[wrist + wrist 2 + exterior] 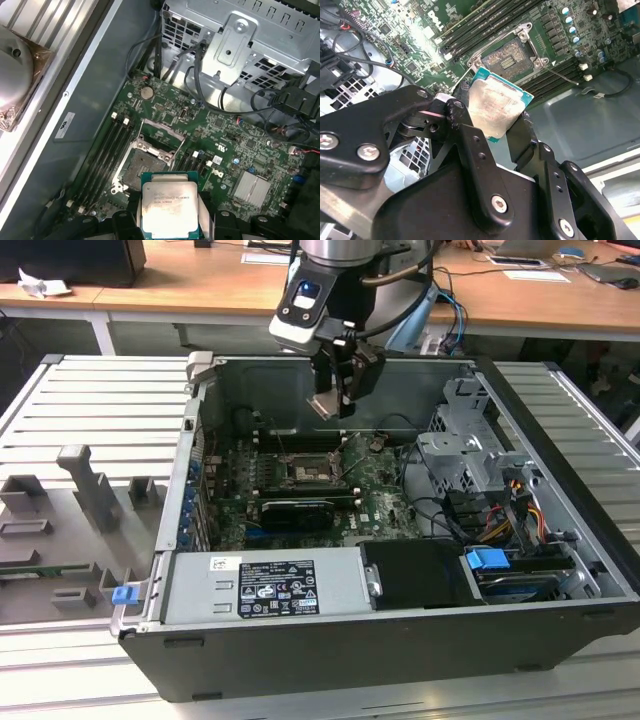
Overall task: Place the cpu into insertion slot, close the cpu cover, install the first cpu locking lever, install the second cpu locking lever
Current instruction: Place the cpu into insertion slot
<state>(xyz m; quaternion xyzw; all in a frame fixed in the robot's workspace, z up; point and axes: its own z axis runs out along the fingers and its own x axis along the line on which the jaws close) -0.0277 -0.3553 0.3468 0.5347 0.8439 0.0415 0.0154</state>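
Grips the cpu (495,107) edgewise in the pincer (335,395), jaws pressed against two opposite sides. Hangs over the open computer case (330,650), above the green motherboard (235,145). Shows the cpu's dull metal top in both wrist views. Leaves the insertion slot (145,167) bare, with the cpu apart from it, not yet seated.
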